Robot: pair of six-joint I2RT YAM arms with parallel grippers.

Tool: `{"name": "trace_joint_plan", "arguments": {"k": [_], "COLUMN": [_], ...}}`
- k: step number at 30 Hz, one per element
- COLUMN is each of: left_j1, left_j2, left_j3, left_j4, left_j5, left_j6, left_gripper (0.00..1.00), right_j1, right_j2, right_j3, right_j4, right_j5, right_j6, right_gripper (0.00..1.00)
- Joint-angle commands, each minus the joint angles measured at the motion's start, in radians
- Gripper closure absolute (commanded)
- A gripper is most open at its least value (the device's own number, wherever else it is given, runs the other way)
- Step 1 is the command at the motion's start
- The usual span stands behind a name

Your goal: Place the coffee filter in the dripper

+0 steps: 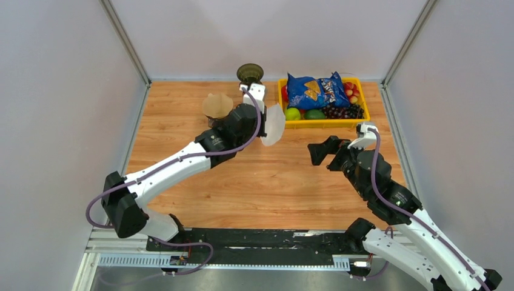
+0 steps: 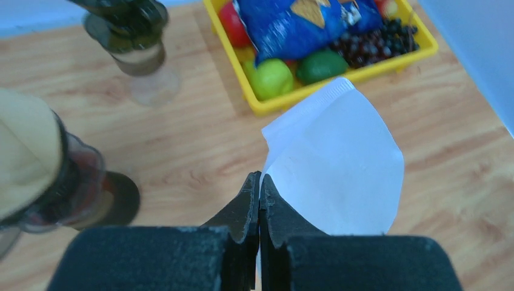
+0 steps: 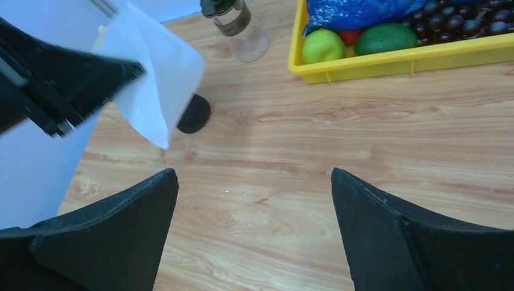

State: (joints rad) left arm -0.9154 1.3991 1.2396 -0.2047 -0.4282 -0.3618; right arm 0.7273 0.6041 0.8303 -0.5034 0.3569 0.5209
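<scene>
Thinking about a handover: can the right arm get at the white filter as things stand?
Probably yes. The right gripper is open and faces the filter, which sticks out free of the left gripper; only bare table lies between.

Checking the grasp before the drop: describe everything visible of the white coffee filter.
The coffee filter is thin white paper, fan-shaped and flattened, with a crimped seam along one straight edge and a rounded far rim. The left gripper pinches its narrow end between shut fingers, holding it in the air above the wooden table. Nothing else touches it.
</scene>
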Motion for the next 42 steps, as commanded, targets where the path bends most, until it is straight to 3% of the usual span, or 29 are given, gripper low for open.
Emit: {"name": "trace_joint_plan", "arguments": {"k": [1, 13, 23, 42], "left_j1": [0.091, 0.367, 0.44, 0.496], "left_j2": [0.077, 0.341, 0.606, 0.727], "left_j3": [0.133, 0.473, 0.791, 0.893], "left_j4": [0.015, 0.039, -0.077, -0.19], "left_j5": [0.009, 0.171, 0.208, 0.211], "left_j6": [0.095, 0.112, 0.098, 0.144], "left_gripper": [1.0, 1.0, 1.0, 1.0], "right_j1": [-0.003, -0.003, -0.003, -0.003], "right_j2": [-0.008, 0.033, 0.04, 0.055], "right_j3": [-0.021, -0.055, -0.065, -0.07], "right_j4": [0.04, 0.045, 0.047, 0.046], "right_j5": [0.095, 0.144, 0.181, 0.194], "right_j6": [0.003, 0.002, -0.01, -0.009], "right_gripper": [0.0, 0.0, 0.0, 0.0]}}
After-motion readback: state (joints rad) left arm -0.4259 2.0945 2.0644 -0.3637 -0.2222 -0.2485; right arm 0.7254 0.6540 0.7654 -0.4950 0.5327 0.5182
